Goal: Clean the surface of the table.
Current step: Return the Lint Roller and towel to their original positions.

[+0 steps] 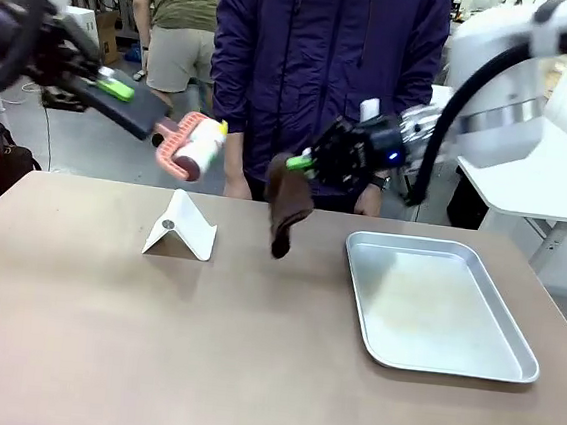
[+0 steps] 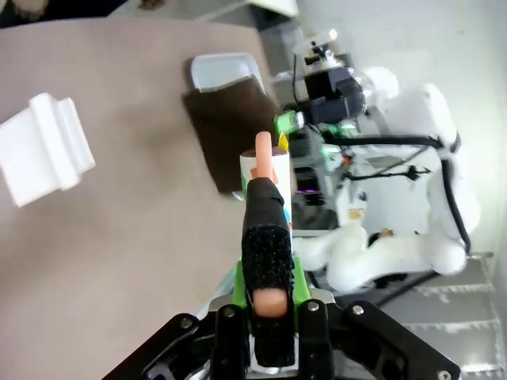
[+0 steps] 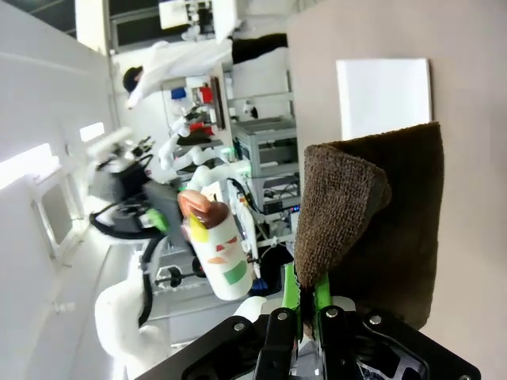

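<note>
counter needs wiping: right hand pinches the brown cloth, left hand clamps a roller; lower the cloth flat first.

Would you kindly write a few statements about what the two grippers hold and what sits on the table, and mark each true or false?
1. The right gripper holds a brown cloth hanging above the table. True.
2. The left gripper is open. False: it is shut on the lint roller handle.
3. The metal tray holds the cloth. False: the cloth hangs beside the tray.
4. A white folded stand sits on the table. True.
</note>
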Robot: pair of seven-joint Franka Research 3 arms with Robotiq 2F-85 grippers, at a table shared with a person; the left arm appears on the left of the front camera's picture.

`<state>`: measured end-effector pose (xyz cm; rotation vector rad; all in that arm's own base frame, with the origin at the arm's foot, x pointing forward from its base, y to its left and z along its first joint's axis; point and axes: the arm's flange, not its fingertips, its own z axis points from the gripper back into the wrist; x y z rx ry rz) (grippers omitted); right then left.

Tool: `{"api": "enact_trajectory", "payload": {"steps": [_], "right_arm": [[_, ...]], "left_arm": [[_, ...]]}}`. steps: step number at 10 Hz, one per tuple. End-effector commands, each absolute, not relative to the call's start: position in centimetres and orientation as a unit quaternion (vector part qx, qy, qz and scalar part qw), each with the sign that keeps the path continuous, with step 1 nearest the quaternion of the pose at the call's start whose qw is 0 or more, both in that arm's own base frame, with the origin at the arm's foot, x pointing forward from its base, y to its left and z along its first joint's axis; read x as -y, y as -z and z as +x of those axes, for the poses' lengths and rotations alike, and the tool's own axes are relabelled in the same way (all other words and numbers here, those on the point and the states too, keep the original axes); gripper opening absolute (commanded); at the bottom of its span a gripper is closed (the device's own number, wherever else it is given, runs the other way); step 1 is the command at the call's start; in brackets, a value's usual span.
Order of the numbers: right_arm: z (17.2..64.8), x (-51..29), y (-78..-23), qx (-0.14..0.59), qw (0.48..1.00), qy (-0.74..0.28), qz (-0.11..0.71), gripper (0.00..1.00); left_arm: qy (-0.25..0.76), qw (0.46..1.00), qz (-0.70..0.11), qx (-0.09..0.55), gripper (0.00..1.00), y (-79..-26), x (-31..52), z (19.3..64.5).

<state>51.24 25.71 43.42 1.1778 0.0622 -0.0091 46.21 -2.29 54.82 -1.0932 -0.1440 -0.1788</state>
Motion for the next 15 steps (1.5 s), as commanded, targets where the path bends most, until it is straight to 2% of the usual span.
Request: {"api": "enact_trajectory", "payload": {"steps": [1, 3, 6, 9, 12, 13, 14, 15], "right_arm": [[52.2, -28.0, -40.7, -0.045, 0.841, 0.041, 0.538, 0.07], [52.0, -28.2, -37.4, -0.043, 0.86, 0.068, 0.504, 0.07], [52.9, -25.8, -33.7, -0.012, 0.884, 0.124, 0.45, 0.07], [53.8, -22.5, -32.6, -0.006, 0.93, 0.148, 0.336, 0.07], [54.0, -21.5, -32.2, -0.019, 0.937, 0.139, 0.319, 0.07], [53.7, -21.1, -31.2, 0.001, 0.932, 0.144, 0.333, 0.07], [53.7, -21.1, -31.2, 0.001, 0.932, 0.144, 0.333, 0.07], [53.7, -21.1, -31.2, 0.001, 0.932, 0.144, 0.333, 0.07]], "left_arm": [[0.057, 0.895, -0.442, 0.038, 0.22, -54.4, 4.9, 49.5], [0.033, 0.929, -0.364, 0.052, 0.22, -53.2, 7.9, 51.7], [0.014, 0.95, -0.311, 0.031, 0.22, -49.3, 10.3, 52.9], [0.009, 0.95, -0.31, 0.036, 0.22, -47.6, 11.5, 53.2], [-0.013, 0.951, -0.306, 0.038, 0.22, -46.4, 11.8, 53.6], [0.016, 0.943, -0.333, -0.002, 0.22, -46.3, 11.7, 53.3], [0.007, 0.95, -0.312, 0.032, 0.22, -46.6, 11.4, 53.8], [0.007, 0.95, -0.312, 0.032, 0.22, -46.6, 11.4, 53.8]]}}
